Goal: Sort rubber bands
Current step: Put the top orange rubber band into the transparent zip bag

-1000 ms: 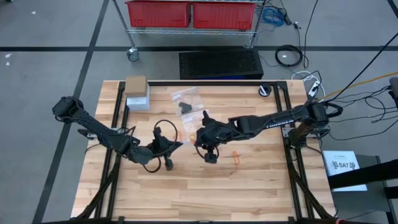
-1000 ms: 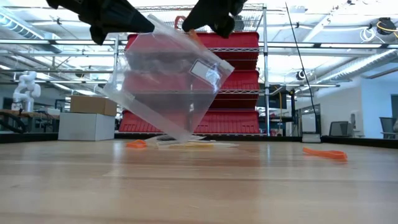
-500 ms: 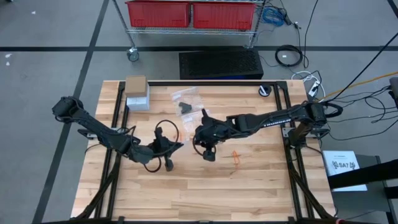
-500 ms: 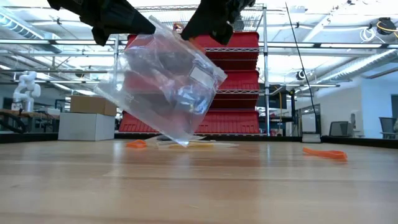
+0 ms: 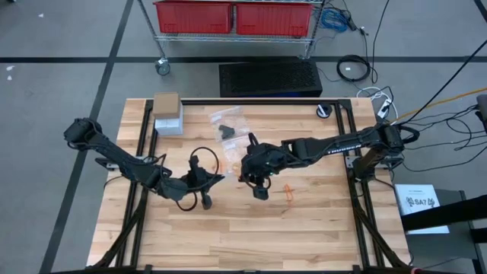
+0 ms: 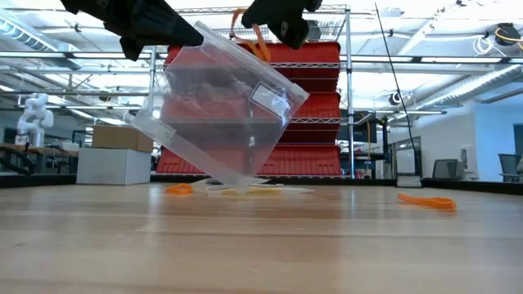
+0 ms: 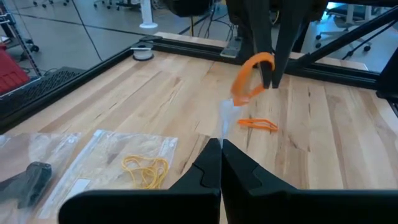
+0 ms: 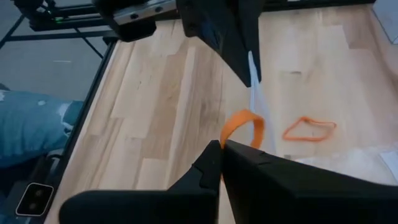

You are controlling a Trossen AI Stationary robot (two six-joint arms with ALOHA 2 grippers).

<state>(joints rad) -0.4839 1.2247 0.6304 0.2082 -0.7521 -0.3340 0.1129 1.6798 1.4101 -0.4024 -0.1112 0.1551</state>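
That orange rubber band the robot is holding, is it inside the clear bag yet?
Not yet: the orange rubber band sits above the clear bag.

Both arms reach inward over mid-desk; the left claw (image 5: 221, 177) and right claw (image 5: 245, 169) hang raised, fingers pressed together, tips nearly meeting.

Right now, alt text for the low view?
A clear plastic bag hangs tilted above the wooden table, held at its top by the left tool; the right tool holds an orange rubber band at the bag's top edge.
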